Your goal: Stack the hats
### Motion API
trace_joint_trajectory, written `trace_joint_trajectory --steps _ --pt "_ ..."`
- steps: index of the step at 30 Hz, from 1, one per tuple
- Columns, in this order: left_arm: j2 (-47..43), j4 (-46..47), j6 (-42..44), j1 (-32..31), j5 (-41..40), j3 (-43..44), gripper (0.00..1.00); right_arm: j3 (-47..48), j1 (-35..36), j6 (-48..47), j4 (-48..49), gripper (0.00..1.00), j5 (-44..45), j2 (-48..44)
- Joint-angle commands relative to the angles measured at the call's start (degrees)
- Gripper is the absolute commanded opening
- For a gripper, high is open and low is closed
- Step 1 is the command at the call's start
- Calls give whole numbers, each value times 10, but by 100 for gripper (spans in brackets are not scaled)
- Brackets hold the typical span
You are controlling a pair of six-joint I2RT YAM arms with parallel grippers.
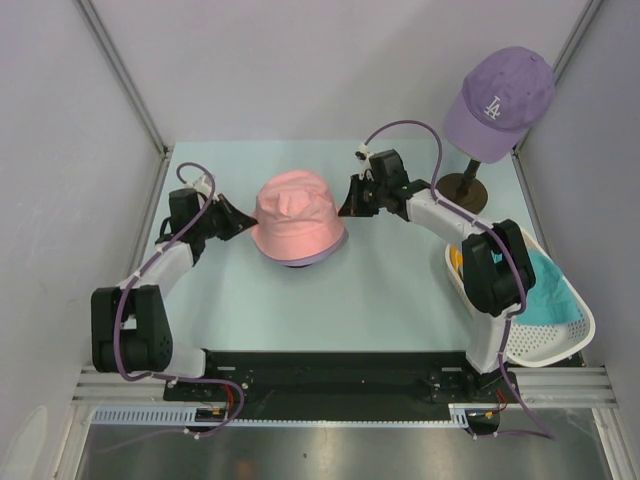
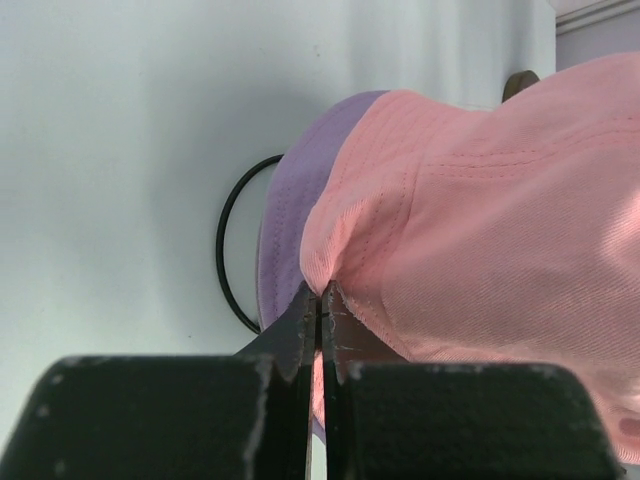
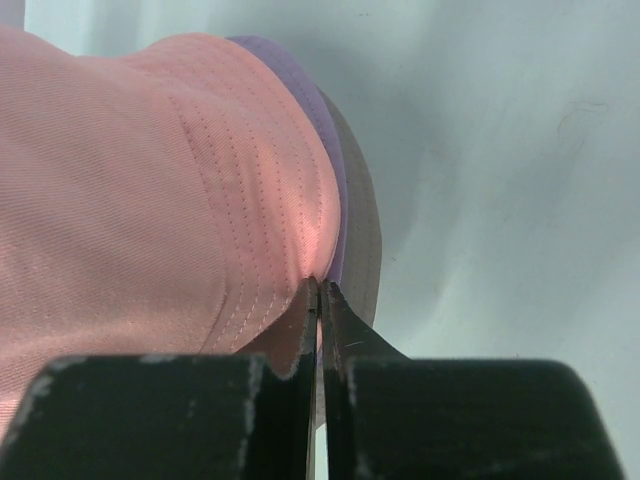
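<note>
The left gripper [image 1: 239, 222] sits toward the left edge of the pale mint tabletop [image 1: 390, 300], its jaws pressed together on the left brim of the pink fabric bucket hat [image 1: 297, 222]. In the left wrist view, pink cloth shows pinched between the fingertips.

That hat stands crown up at the middle of the tabletop, pulled down over the lavender fabric bucket hat [image 1: 327, 257]. Only thin crescents of lavender and grey brim peek out beneath it on the near right side.

The right gripper [image 1: 347, 203] mirrors the left one. Its jaws are closed on the pink brim's right side, with the fabric caught at the tips in the right wrist view.

Further right, a white slotted plastic basket [image 1: 575, 330] rests at the near right corner. It holds the teal fabric bucket hat [image 1: 545, 290] and a sliver of the orange fabric bucket hat [image 1: 455, 260]. A purple baseball cap with a white logo [image 1: 500, 95] sits on a dark stand [image 1: 466, 185] at the far right corner and is no part of the stack.

The step in hand looks like seating the third hat on the second. Next, both grippers would likely let go of the brim together and lift off without dragging the pink hat askew. The right arm could then reach into the basket for a fourth hat.
</note>
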Motion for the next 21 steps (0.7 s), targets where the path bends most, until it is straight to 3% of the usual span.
trace_joint_trajectory --steps 1,6,8,9,10,11,12,13,14,16,21 --pt "-5 -91 41 6 -90 -24 0 -33 -5 -33 -96 0 81 -1" --pt "-12 -99 44 6 -90 -23 0 -28 -1 -41 -93 0 87 -10" --pt "-22 -112 42 5 -91 -7 6 -24 -1 -45 -90 4 81 -17" --pt "-27 -119 41 5 -92 1 12 -18 0 -45 -88 11 80 -24" --pt "-38 -126 41 5 -100 19 33 -14 0 -46 -89 19 80 -30" --pt "-43 -144 41 6 -107 29 42 -10 1 -46 -89 37 80 -35" --pt "-49 -152 42 6 -118 40 51 -7 2 -46 -88 45 80 -46" --pt "-57 -162 47 7 -137 60 75 -6 2 -46 -87 53 83 -52" --pt "-70 -182 56 15 -150 70 82 -5 1 -46 -89 63 86 -59" --pt "-86 -198 63 28 -164 85 92 -15 1 -45 -92 70 99 -85" --pt "-137 -245 89 53 -199 99 96 -77 4 -46 -92 76 144 -164"
